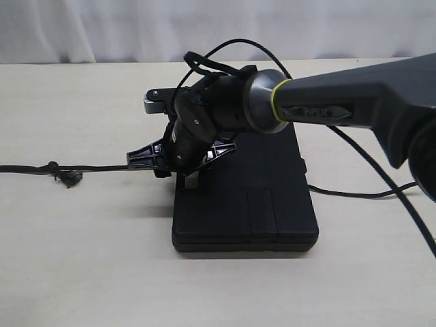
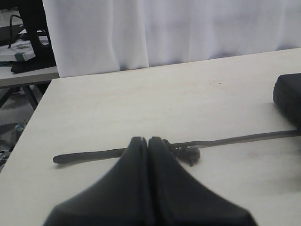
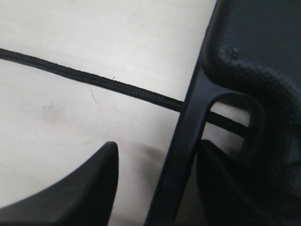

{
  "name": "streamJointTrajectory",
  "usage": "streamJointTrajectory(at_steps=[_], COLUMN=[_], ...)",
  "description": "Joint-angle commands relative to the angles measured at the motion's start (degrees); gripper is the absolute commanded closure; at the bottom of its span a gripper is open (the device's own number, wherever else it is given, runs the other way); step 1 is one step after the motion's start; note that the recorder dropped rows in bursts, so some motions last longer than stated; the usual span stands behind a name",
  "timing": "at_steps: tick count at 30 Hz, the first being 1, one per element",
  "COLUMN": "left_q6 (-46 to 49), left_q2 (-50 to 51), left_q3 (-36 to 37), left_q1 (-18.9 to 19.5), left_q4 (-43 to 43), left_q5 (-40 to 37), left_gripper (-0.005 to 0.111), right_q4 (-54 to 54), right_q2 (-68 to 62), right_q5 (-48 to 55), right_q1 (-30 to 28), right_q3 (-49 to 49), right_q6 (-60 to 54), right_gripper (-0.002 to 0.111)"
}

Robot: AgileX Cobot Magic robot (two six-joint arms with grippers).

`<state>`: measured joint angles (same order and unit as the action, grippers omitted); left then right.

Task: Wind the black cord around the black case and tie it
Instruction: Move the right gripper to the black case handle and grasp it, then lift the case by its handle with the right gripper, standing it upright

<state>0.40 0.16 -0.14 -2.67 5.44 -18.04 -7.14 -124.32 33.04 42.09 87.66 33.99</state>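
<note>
the black case (image 1: pixel 259 204) is lying flat near the middle of the table (image 1: pixel 82 259), and the right gripper (image 1: pixel 182 155) is reaching across it to its left edge. in the right wrist view this gripper is standing released, its fingers (image 3: pixel 101 188) spread astride the thin handle bar (image 3: pixel 188 127) of the case, with bare table showing between one finger and the bar. the black cord (image 1: pixel 102 167) is running along the table from the left side to the case and passing under the handle opening, with its frayed knot (image 1: pixel 52 166) sitting well left of the case. the left gripper (image 2: pixel 148 141) is clenched, fingertips pressed together, hovering high over the table, well away from the cord and the knot. it is not pinching the cord.
</note>
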Motion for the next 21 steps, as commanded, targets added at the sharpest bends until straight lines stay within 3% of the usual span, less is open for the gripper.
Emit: streamJointTrajectory(at_steps=[1,4,10,21], left_q6=[-0.1,-0.1,-0.1,-0.1], left_q2=[-0.2,-0.2,-0.2,-0.2], left_q3=[0.1,0.1,0.1,0.1], left_q1=[0.0,0.0,0.0,0.0], left_q4=[-0.1,-0.1,-0.1,-0.1], left_q5=[0.3,0.3,0.3,0.3], left_gripper=[0.107,0.107,0.107,0.107], right_q4=[-0.8,-1.3,-1.4,-1.4], right_q2=[-1.0,-0.9,-0.9,3.1], right_q5=[-0.3,-0.3,-0.1,4.5], right_q1=[-0.1,-0.1,-0.1,-0.1], right_q3=[0.2,0.2,0.2,0.2], right_q6=[0.4,0.4,0.1,-0.6], right_gripper=[0.060,0.065,0.104,0.104])
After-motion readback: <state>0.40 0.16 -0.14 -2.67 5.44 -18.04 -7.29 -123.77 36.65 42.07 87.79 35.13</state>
